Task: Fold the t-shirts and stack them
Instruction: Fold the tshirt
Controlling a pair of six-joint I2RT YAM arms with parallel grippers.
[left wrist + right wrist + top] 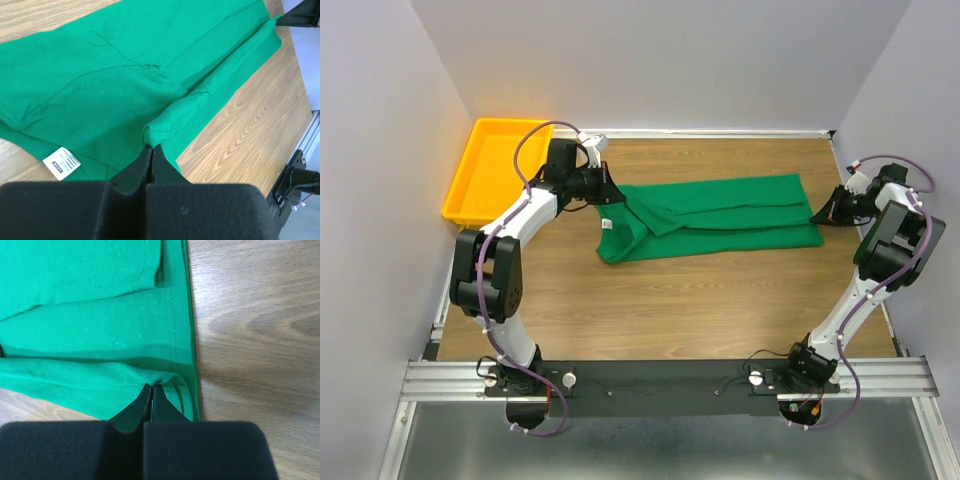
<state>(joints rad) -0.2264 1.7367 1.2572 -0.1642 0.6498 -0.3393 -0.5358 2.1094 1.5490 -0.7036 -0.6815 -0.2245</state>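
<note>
**Hazard:** the t-shirt (720,215), a long folded band lying across the desk (720,310), is held only by thin pinches at its two ends. Uneven lifting or pulling apart would likely slip fabric free and spill the layers open.

**Count:**
- desk, one
- t-shirt, one
- yellow tray (485,175), one, far left corner
- grippers, two:
  - left gripper (152,148) clenched on a bunched fold
  - right gripper (151,388) clenched on the hem edge
- white label (61,163), one

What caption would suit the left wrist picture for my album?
Left pincer pinching a fold of the emerald-green cotton t-shirt on a wooden table.
</note>
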